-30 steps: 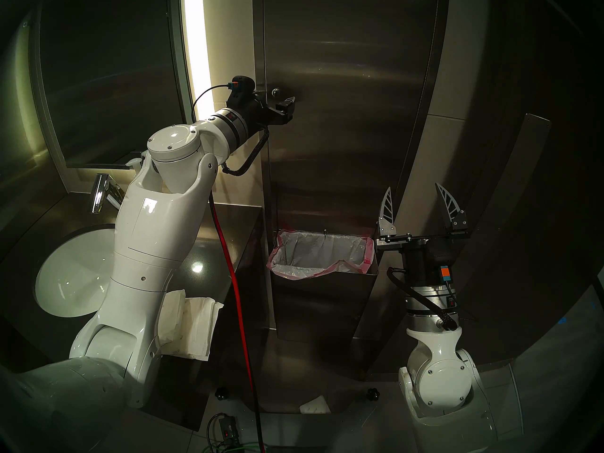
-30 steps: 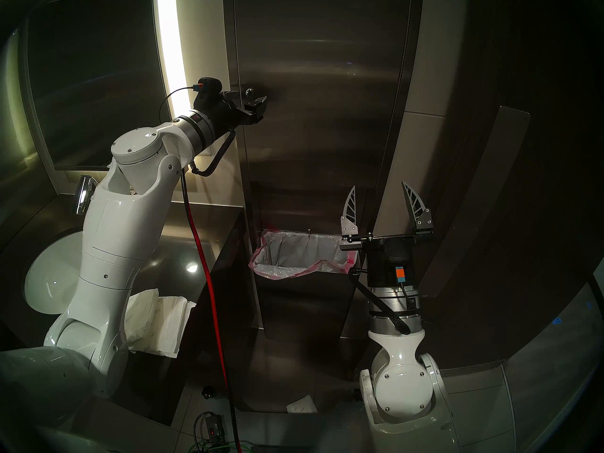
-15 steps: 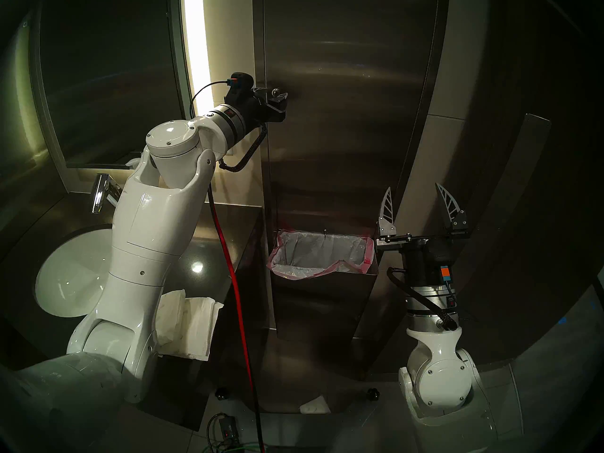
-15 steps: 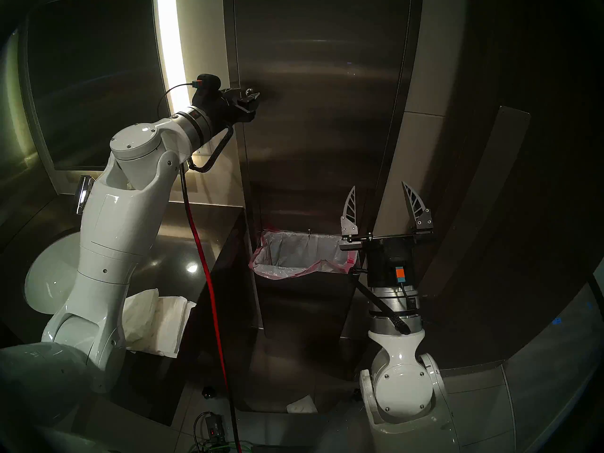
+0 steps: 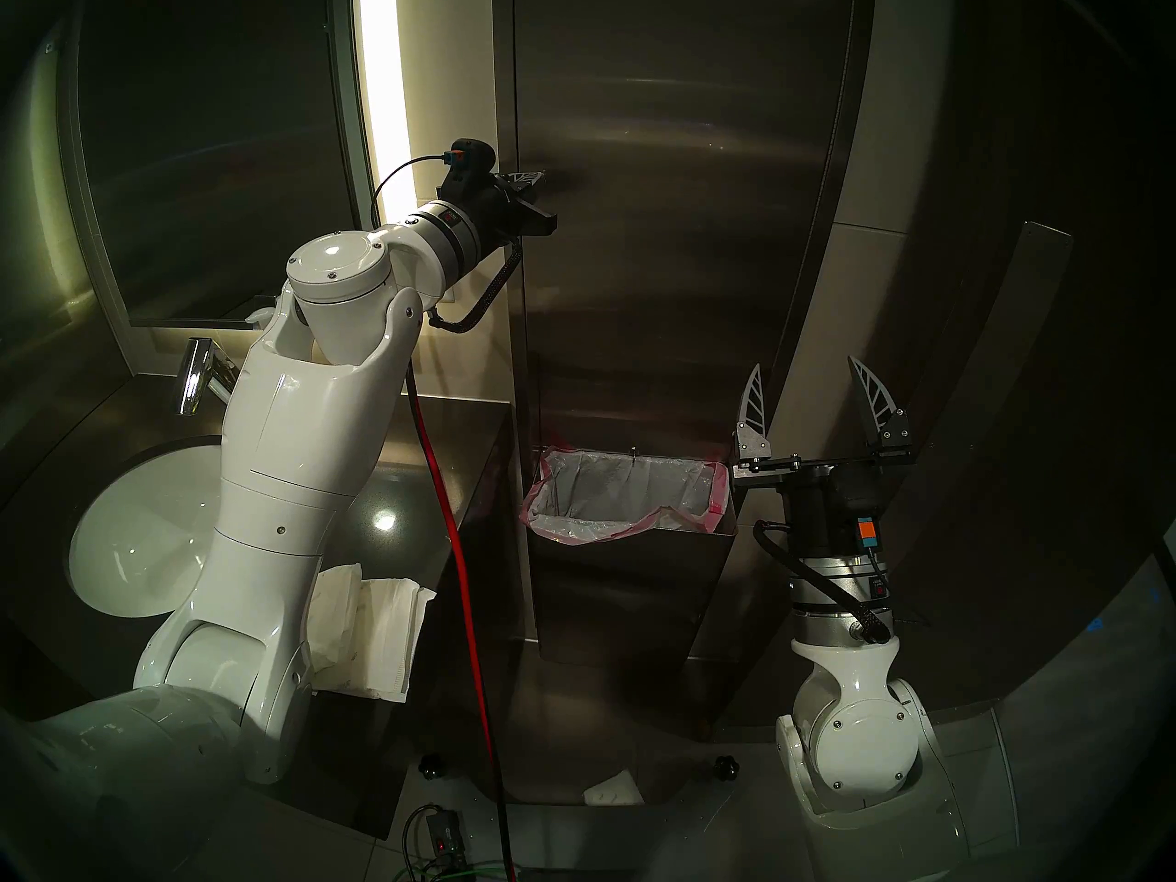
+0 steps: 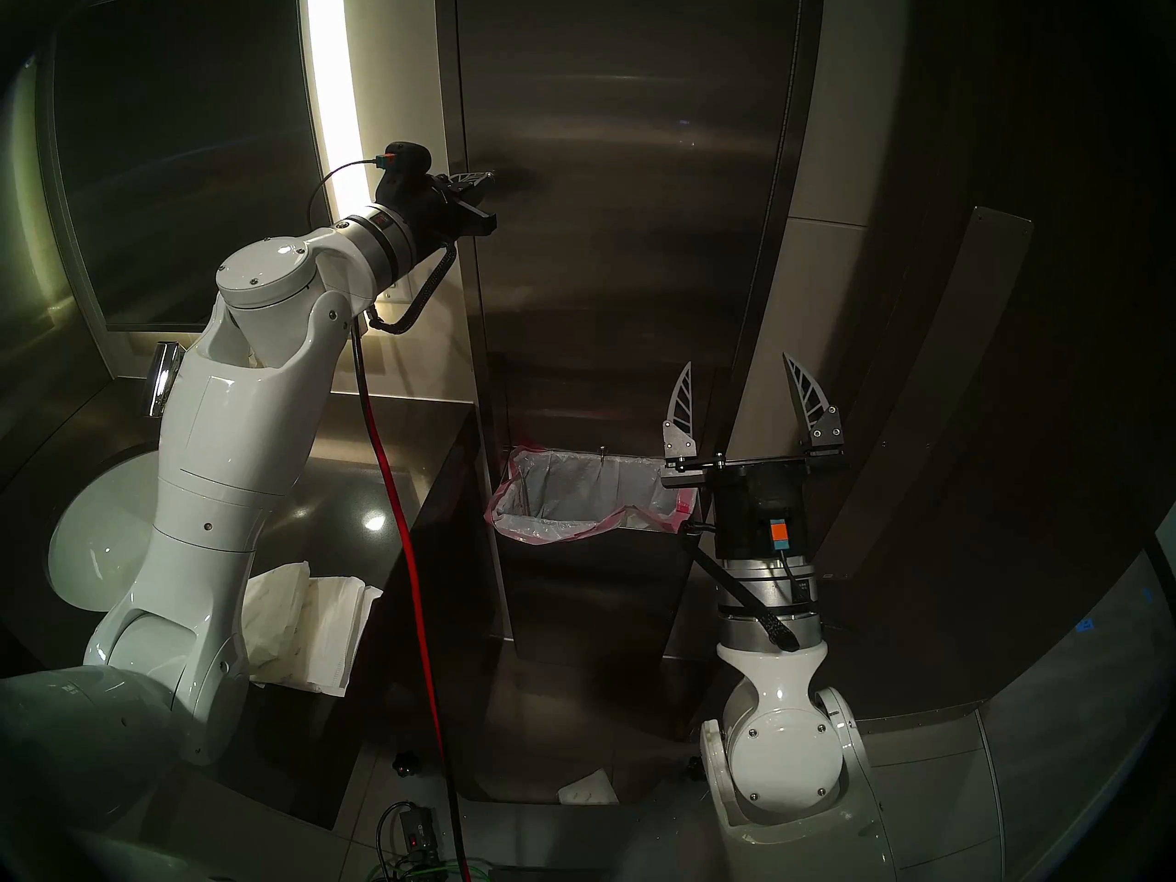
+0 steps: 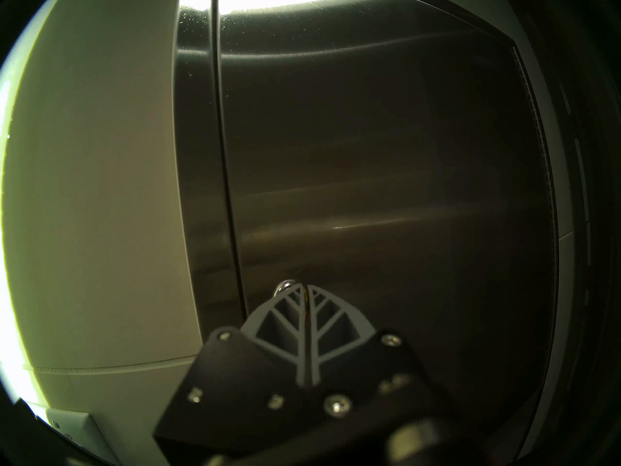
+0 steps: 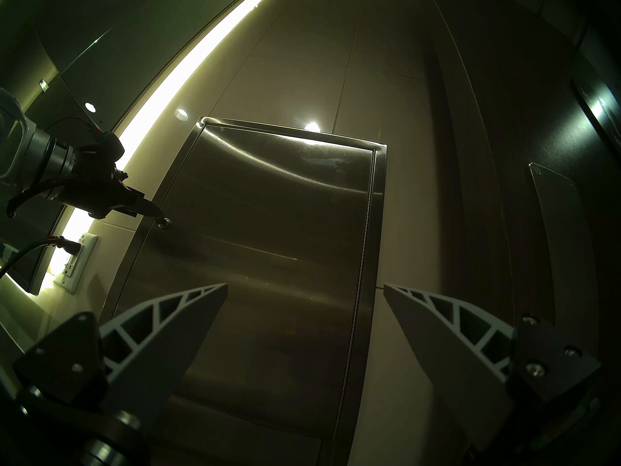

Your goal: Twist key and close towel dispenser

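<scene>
Head stereo left: the left gripper (image 5: 538,177) reaches level to the left edge of the towel dispenser (image 5: 674,180) door, at about mid-height, where the lock sits; its fingers are pressed together, hiding the key. The right gripper (image 5: 807,396) stands idle, fingers spread and pointing up, near the door's lower right corner, clear of the work.

Head stereo right: the same layout; the door lies flush in its frame, so what remains is probably the locking turn.

Left wrist: the two fingertips meet on a thin brass sliver, the key (image 7: 305,302), edge-on, just beside the round lock cylinder (image 7: 284,286) near the door's left seam. Pinching the flat head presumably gives purchase for twisting.

Right wrist: the key projects from the lock at the door's left edge, clamped by the left gripper; the right fingers (image 8: 168,334) frame the view, wide apart and empty.
</scene>
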